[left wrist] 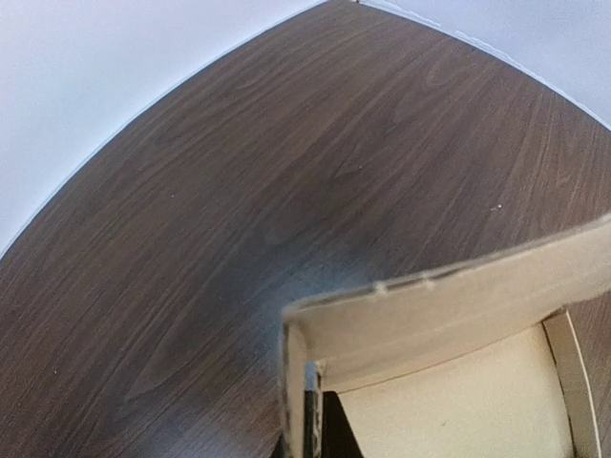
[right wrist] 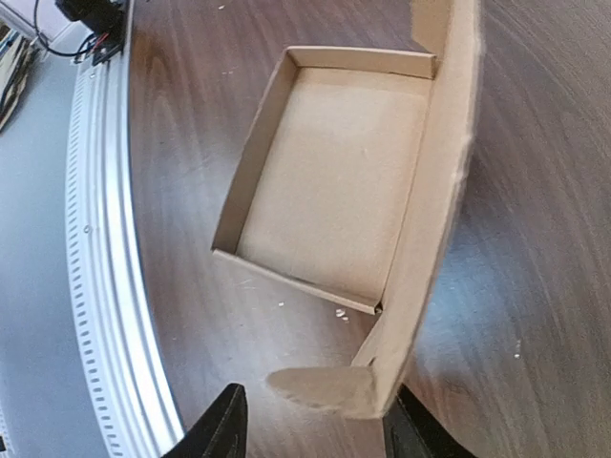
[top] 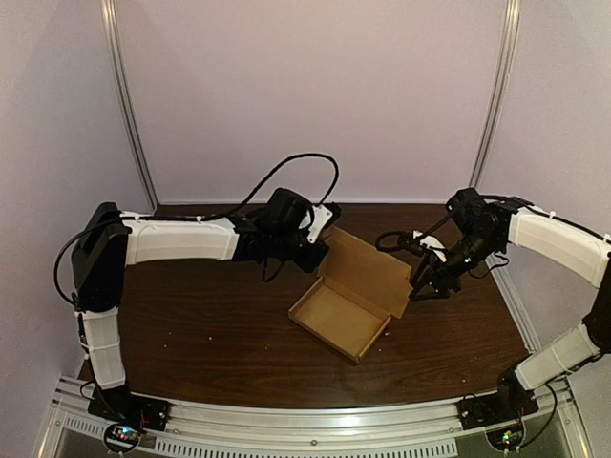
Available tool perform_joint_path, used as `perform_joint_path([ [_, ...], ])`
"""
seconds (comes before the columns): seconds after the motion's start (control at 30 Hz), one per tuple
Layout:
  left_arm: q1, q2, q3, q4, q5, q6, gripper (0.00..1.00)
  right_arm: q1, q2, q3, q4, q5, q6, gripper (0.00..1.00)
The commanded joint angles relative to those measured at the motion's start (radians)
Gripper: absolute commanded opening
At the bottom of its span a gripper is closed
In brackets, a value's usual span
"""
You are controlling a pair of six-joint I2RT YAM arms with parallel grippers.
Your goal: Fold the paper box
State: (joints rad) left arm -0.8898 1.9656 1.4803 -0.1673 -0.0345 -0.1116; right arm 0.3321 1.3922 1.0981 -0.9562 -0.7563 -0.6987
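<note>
- Box [top: 348,291]: one, brown, open, lid up, in middle of table [top: 191,324].
- Left gripper [top: 320,243]: at lid corner; grip hidden, cannot tell.
- Right gripper [right wrist: 317,410]: jaws wide apart around lid flap, holding nothing.

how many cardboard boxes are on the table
1: the paper box in the middle of the table, tray open, lid raised on its far side. No other seems hidden.

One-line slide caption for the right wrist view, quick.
Right gripper, open, straddles the lid tab of the open box on the table.
</note>
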Motion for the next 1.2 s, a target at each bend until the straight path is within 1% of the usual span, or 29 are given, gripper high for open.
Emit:
perform_joint_path([
  [0.0, 0.003, 0.012, -0.006, 0.079, 0.020, 0.036, 0.00, 0.006, -0.073, 0.028, -0.206, -0.021, -0.097, 0.49],
  [0.03, 0.003, 0.012, -0.006, 0.081, 0.032, 0.051, 0.00, -0.007, -0.086, 0.046, -0.250, 0.000, -0.140, 0.49],
  [0.07, 0.003, 0.010, -0.007, 0.082, 0.092, 0.068, 0.00, -0.024, -0.098, 0.061, -0.287, 0.022, -0.182, 0.50],
  [0.17, 0.004, 0.011, -0.008, 0.087, 0.167, 0.101, 0.00, -0.057, -0.116, 0.081, -0.337, 0.107, -0.273, 0.50],
  [0.27, 0.004, 0.009, -0.011, 0.098, 0.211, 0.101, 0.00, -0.058, -0.138, 0.036, -0.266, 0.191, -0.297, 0.50],
  [0.37, 0.003, 0.010, -0.023, 0.122, 0.239, 0.090, 0.00, -0.059, -0.166, -0.045, -0.138, 0.236, -0.330, 0.51],
  [0.43, 0.003, 0.010, -0.029, 0.129, 0.247, 0.085, 0.00, -0.059, -0.172, -0.080, -0.072, 0.259, -0.358, 0.51],
  [0.5, 0.003, 0.012, -0.028, 0.122, 0.252, 0.085, 0.00, -0.059, -0.160, -0.085, -0.060, 0.270, -0.393, 0.51],
  [0.7, 0.003, 0.021, -0.010, 0.076, 0.225, 0.102, 0.00, -0.059, -0.163, -0.025, -0.189, 0.256, -0.491, 0.49],
  [0.9, 0.003, 0.054, 0.006, 0.071, 0.209, 0.101, 0.00, -0.081, -0.202, 0.003, -0.253, 0.291, -0.511, 0.52],
  [1.03, 0.003, 0.071, 0.012, 0.075, 0.204, 0.102, 0.01, -0.146, -0.176, 0.028, -0.276, 0.288, -0.546, 0.52],
  [1.17, 0.003, 0.081, 0.028, 0.068, 0.207, 0.101, 0.03, -0.225, -0.110, 0.054, -0.258, 0.286, -0.584, 0.51],
])
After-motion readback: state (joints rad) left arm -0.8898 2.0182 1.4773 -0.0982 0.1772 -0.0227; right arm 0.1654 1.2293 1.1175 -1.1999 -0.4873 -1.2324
